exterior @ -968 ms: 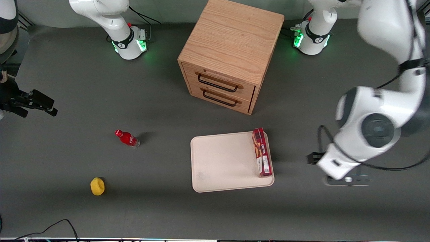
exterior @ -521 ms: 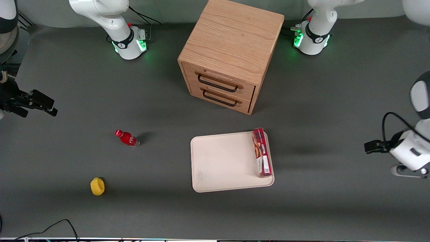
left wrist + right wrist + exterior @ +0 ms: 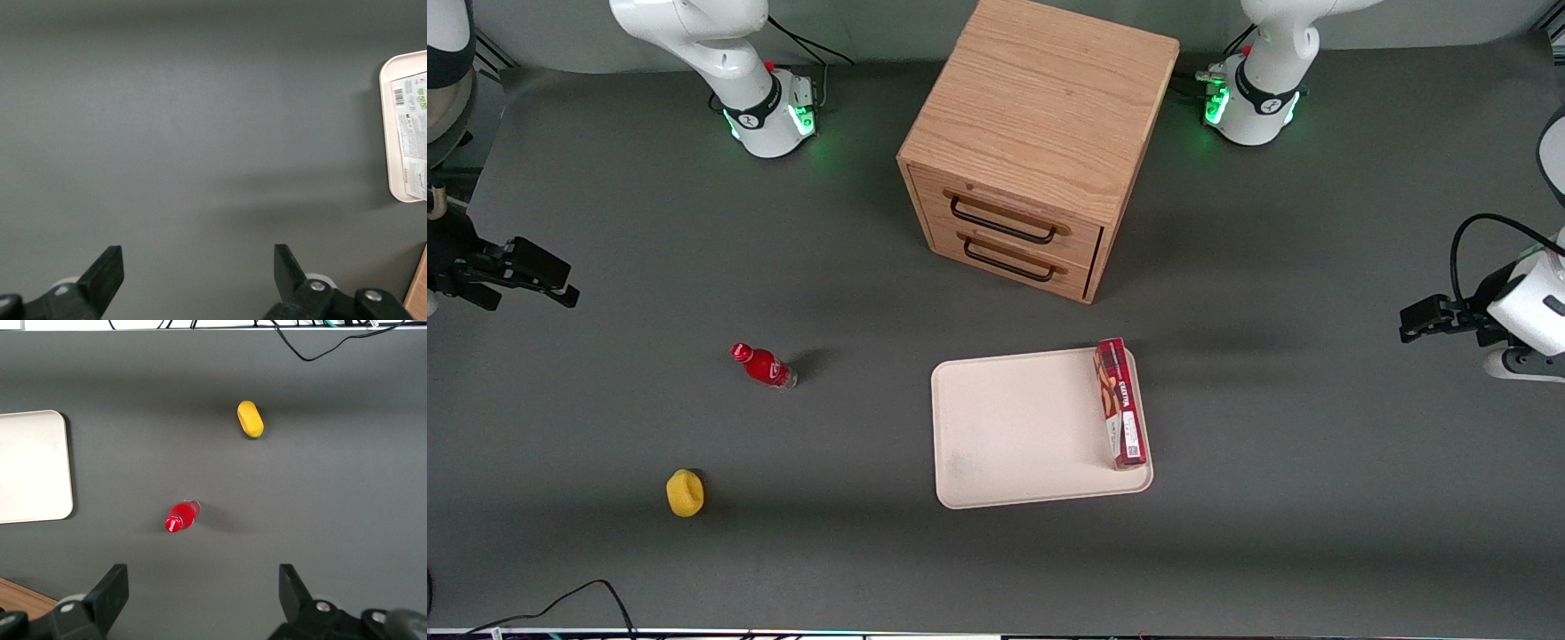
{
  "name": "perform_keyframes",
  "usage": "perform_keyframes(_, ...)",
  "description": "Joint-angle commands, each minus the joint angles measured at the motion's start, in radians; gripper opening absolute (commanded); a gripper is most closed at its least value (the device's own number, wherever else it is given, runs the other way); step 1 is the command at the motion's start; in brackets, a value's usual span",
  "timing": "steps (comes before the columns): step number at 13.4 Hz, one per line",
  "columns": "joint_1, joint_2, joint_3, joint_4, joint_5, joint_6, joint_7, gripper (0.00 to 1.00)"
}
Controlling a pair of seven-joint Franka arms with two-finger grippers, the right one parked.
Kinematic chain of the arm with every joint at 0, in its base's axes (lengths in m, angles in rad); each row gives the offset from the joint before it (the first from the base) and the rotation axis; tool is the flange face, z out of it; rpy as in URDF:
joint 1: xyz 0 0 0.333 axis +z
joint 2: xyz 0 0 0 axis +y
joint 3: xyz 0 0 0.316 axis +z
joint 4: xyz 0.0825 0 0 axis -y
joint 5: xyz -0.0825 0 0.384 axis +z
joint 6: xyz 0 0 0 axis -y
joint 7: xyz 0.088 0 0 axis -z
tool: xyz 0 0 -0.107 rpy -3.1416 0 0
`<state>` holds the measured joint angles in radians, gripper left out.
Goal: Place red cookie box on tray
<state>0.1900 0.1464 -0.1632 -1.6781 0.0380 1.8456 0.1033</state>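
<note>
Red cookie box (image 3: 1120,403) lies flat on tray (image 3: 1014,427), along its edge toward the working arm. Gripper (image 3: 198,275), fingers spread and empty, has pulled well away over bare table since a second ago; placement looks complete

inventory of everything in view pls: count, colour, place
red cookie box: 1, dark red, lying on the tray along its edge toward the working arm's end
tray: 1, pale cream-pink, flat on the table, nearer the front camera than the cabinet
cabinet: 1, light wood, two drawers with dark handles, mid-table
red bottle: 1, red, on the table toward the parked arm's end
yellow object: 1, yellow, on the table, nearer the front camera than the bottle
cable: 1, black, at the table edge nearest the front camera
gripper: 1, black fingers, open, empty, above bare table at the working arm's end, apart from the tray
</note>
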Motion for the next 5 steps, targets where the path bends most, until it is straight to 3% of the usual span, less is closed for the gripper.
perform_keyframes(1, -0.018, 0.014, 0.005, 0.040, -0.012, -0.048, 0.010, 1.00)
perform_keyframes(5, -0.079, 0.019, 0.005, 0.044, -0.010, -0.060, -0.031, 1.00)
